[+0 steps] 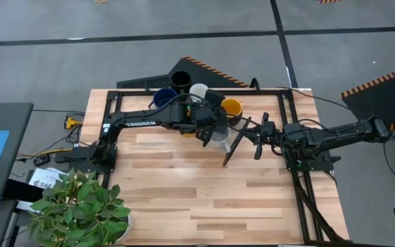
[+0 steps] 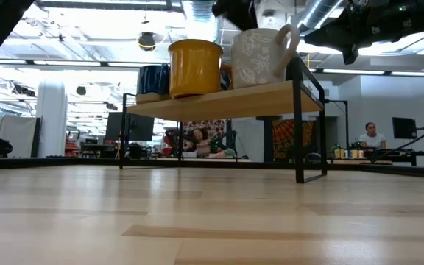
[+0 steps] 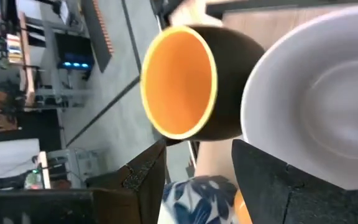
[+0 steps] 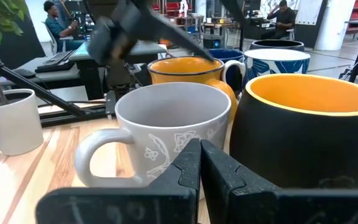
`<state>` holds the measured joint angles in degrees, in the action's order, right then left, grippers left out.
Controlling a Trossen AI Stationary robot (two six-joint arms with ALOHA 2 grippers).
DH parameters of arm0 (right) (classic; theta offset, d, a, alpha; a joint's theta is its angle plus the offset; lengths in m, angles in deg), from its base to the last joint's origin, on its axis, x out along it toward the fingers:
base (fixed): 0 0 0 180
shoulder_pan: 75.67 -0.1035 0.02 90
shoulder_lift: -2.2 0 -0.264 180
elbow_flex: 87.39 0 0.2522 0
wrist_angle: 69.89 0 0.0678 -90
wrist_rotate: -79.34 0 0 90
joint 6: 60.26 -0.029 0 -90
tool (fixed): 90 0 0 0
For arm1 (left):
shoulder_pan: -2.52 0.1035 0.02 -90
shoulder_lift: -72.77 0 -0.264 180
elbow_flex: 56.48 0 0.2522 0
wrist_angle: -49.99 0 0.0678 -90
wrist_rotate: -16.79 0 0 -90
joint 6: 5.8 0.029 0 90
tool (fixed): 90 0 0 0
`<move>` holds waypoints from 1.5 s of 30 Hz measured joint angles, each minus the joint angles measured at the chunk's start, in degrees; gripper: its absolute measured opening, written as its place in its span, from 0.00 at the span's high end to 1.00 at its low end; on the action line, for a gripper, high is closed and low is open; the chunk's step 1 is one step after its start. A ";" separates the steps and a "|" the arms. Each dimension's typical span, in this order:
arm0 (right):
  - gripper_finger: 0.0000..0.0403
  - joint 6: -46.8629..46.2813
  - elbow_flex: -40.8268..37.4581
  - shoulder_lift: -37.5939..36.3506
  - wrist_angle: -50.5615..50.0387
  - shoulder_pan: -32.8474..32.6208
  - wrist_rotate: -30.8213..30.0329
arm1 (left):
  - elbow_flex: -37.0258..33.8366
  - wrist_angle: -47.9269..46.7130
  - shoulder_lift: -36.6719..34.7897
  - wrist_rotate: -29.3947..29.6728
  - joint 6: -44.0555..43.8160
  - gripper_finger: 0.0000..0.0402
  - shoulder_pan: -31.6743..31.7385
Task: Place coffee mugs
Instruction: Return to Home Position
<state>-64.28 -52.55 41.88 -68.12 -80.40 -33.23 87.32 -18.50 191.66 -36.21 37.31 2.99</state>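
Low view: dark blue mug (image 2: 152,79) half hidden behind yellow mug (image 2: 195,68); black mug (image 1: 180,79) and white mug (image 1: 199,90) out of your sight there; arms cut off at top edge.
High view: left arm (image 1: 156,120) covers that yellow mug almost wholly, light grey mug (image 1: 219,139) partly.
Left wrist view: pale mug (image 3: 328,93) blurred, cut by edge; you cannot tell white from grey.
Right wrist view: black-yellow mug (image 4: 316,134) cut at edge.
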 joint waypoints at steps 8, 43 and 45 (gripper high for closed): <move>0.91 0.01 0.00 0.00 -0.04 0.02 0.00 | 3.66 -0.64 -4.96 -6.56 -9.26 0.58 -3.93; 0.91 -1.33 0.00 0.07 -0.06 -0.04 0.00 | -113.75 75.83 -90.06 -36.42 -34.99 1.00 3.49; 0.91 -1.97 0.00 0.07 -0.06 -0.04 0.00 | -118.33 77.08 -93.45 -35.94 -36.72 1.00 2.90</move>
<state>-66.25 -52.55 41.95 -68.18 -80.44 -33.23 -31.02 58.58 98.21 -72.15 0.59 5.90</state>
